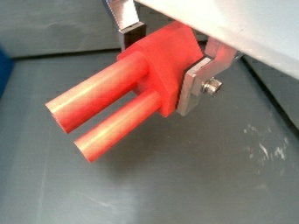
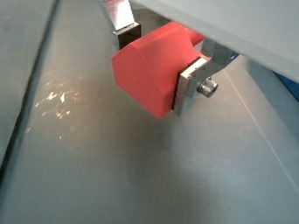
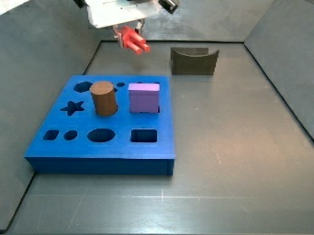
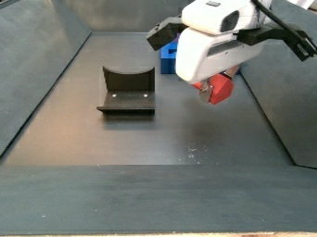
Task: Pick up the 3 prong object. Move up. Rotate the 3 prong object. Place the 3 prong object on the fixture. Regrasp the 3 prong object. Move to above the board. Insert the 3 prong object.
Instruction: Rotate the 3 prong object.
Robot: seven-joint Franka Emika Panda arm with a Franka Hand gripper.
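One claw (image 1: 163,54) clamping 3 prong object (image 1: 122,101), airborne

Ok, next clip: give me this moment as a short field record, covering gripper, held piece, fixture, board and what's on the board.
gripper: in the air beside the board, shut on the 3 prong object
3 prong object: red, held between the fingers clear of the floor, prongs pointing sideways and slightly down in a wrist view
fixture: on the floor near the back wall, notch empty
board: blue, flat on the floor
brown cylinder: standing upright in the board
purple cube: seated in the board next to the cylinder
stage: piece lifted, not yet on the fixture
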